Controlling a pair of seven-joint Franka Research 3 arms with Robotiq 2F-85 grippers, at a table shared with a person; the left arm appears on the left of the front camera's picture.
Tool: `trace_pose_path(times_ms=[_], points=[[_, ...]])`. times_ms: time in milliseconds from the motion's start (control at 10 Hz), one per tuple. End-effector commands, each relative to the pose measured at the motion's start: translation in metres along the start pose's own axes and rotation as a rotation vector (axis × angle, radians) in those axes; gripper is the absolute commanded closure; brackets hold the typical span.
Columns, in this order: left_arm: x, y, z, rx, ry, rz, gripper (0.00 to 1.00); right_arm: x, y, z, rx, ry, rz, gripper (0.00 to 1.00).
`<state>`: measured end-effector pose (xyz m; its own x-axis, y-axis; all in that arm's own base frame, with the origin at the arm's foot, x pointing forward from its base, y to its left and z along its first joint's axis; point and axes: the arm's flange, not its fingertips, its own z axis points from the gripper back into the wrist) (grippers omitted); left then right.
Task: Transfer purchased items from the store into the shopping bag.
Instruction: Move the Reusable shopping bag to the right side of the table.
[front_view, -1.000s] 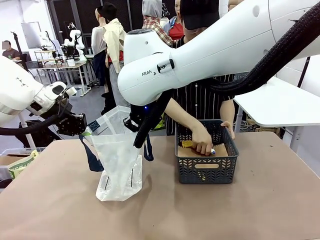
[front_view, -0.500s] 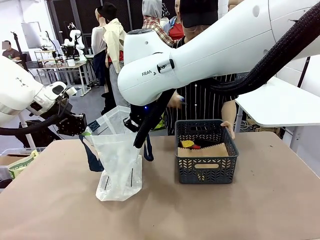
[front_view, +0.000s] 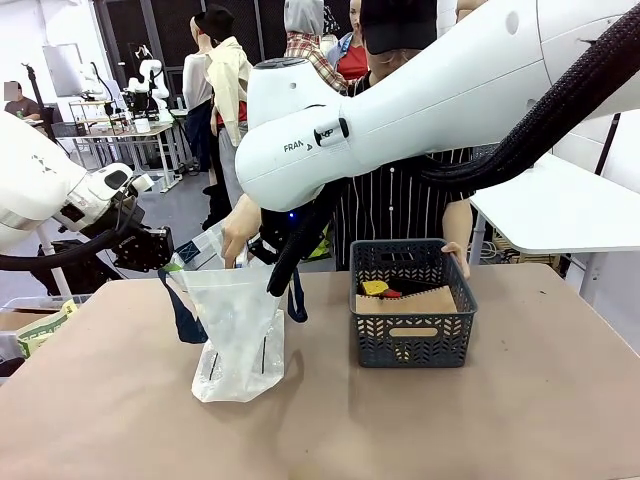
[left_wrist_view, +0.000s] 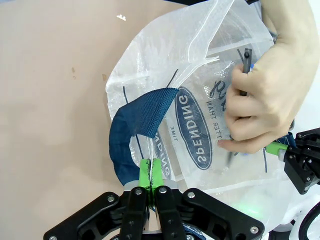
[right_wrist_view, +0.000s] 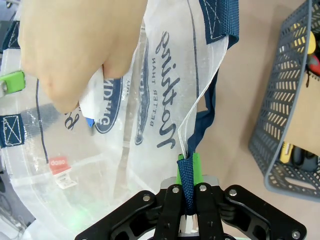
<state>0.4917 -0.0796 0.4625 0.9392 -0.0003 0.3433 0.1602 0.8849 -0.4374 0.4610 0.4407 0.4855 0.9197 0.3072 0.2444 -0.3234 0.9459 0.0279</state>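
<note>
Front view: the person's hand (front_view: 240, 228) has left the basket (front_view: 413, 340) and now reaches into the shopping bag (front_view: 238, 330) on the table (front_view: 500, 420) with a small item (left_wrist_view: 244, 75). The left tool (left_wrist_view: 150, 172) clamps the bag's rim and the right tool (right_wrist_view: 189, 172) its strap, holding the mouth open. Other purchased items (front_view: 385, 290) wait in the basket.

Left gripper (left_wrist_view: 151, 176) clamped tight, held raised; right gripper (right_wrist_view: 189, 175) clamped tight, right arm (front_view: 420, 100) stretched across middle.

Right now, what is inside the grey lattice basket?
A flat tan packet, a yellow-topped item and something red show inside the basket. Anything under the packet is covered.
</note>
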Motion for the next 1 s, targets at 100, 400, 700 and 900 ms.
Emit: trace_pose_path(times_ms=[100,400,700,900], points=[[-0.0008,0.0006,0.0006,0.004,-0.008,0.006,1.00,-0.0018,-0.0011,-0.0012,-0.003,0.003,0.002,1.00],[-0.0008,0.0006,0.0006,0.004,-0.008,0.006,1.00,-0.0018,-0.0011,-0.0012,-0.003,0.003,0.002,1.00],[-0.0008,0.0006,0.0006,0.004,-0.008,0.006,1.00,-0.0018,-0.0011,-0.0012,-0.003,0.003,0.002,1.00],[-0.0008,0.0006,0.0006,0.004,-0.008,0.006,1.00,-0.0018,-0.0011,-0.0012,-0.003,0.003,0.002,1.00]])
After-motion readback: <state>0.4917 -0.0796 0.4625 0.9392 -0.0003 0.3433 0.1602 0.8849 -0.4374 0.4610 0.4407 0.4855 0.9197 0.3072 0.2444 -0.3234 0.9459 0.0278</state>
